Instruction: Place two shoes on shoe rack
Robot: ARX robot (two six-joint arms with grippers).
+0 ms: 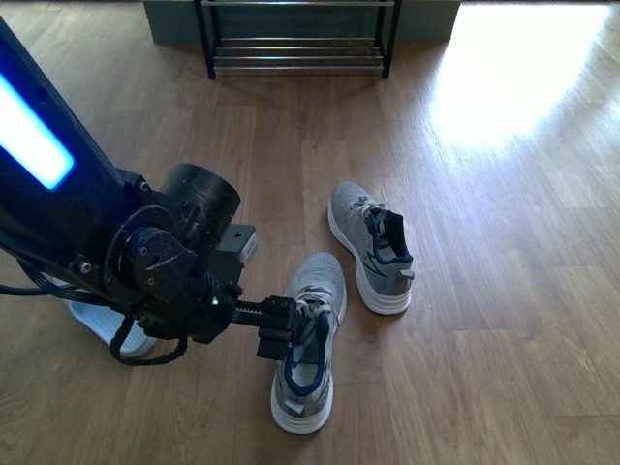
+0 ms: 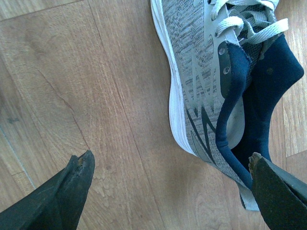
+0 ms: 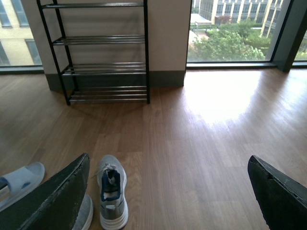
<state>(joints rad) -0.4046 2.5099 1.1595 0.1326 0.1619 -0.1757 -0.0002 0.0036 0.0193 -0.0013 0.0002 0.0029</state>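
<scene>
Two grey knit sneakers lie on the wooden floor. The near sneaker [image 1: 308, 339] points away from me and the far sneaker [image 1: 371, 247] lies to its right. My left gripper [image 1: 281, 334] is open, low at the near sneaker's left side by the heel. In the left wrist view the gripper [image 2: 171, 160] straddles that sneaker's [image 2: 201, 81] side wall: one finger over its navy heel collar, the other over bare floor. The shoe rack [image 1: 298, 44] stands at the far wall. My right gripper [image 3: 169, 160] is open and holds nothing, high above the floor, facing the shoe rack [image 3: 103, 52].
A pale blue slide [image 1: 102, 325] lies on the floor at the left, partly hidden under my left arm; the slide [image 3: 21, 179] in the right wrist view is another one. Windows [image 3: 230, 28] line the far wall right of the rack. Sunlit bare floor [image 1: 504, 87] lies at the right.
</scene>
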